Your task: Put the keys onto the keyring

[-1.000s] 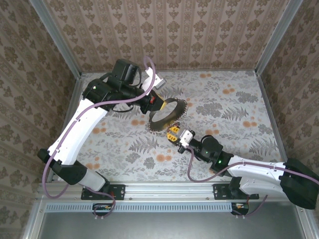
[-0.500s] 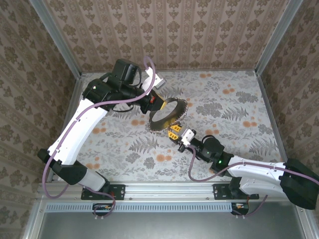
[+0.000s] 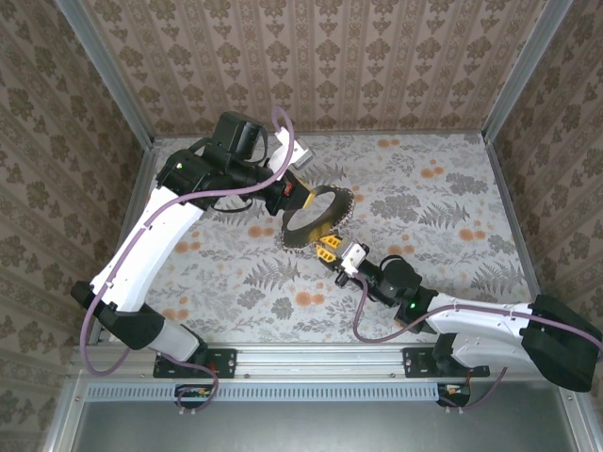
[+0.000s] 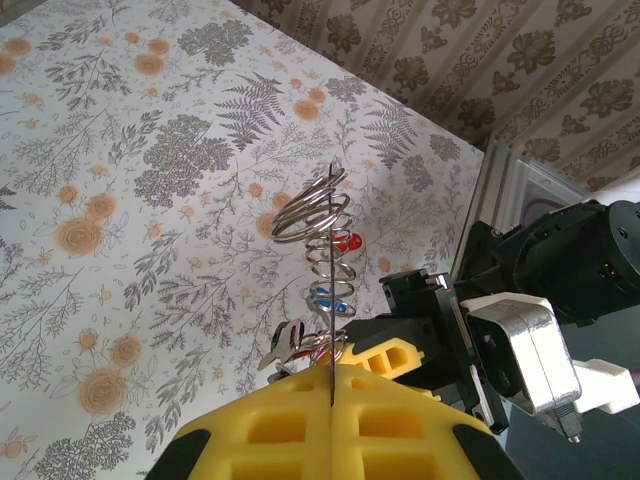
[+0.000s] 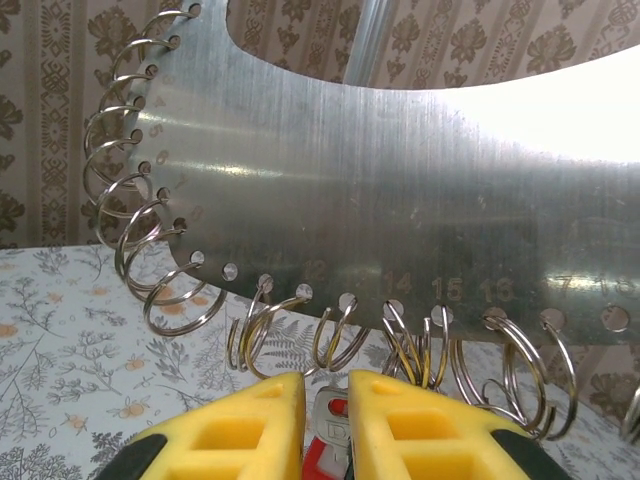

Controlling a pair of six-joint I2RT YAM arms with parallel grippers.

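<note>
Up left over the counter (image 3: 443,217), the L tool (image 3: 294,196) is clamped fully shut on the rim of the keyring (image 3: 306,231). It holds the ring upright mid-counter, between both arms, prob. so the split loops (image 5: 180,290) along the lower edge hang free to reach. Left wrist view: band is edge-on, w/ keys (image 4: 355,243) (red & blue heads) among the loops. Just right & below, the R tool (image 3: 327,248) is part open, not yet pinching a silver key (image 5: 328,415) w/ red head right under the loops. Looks like lining up to grip it.
</note>
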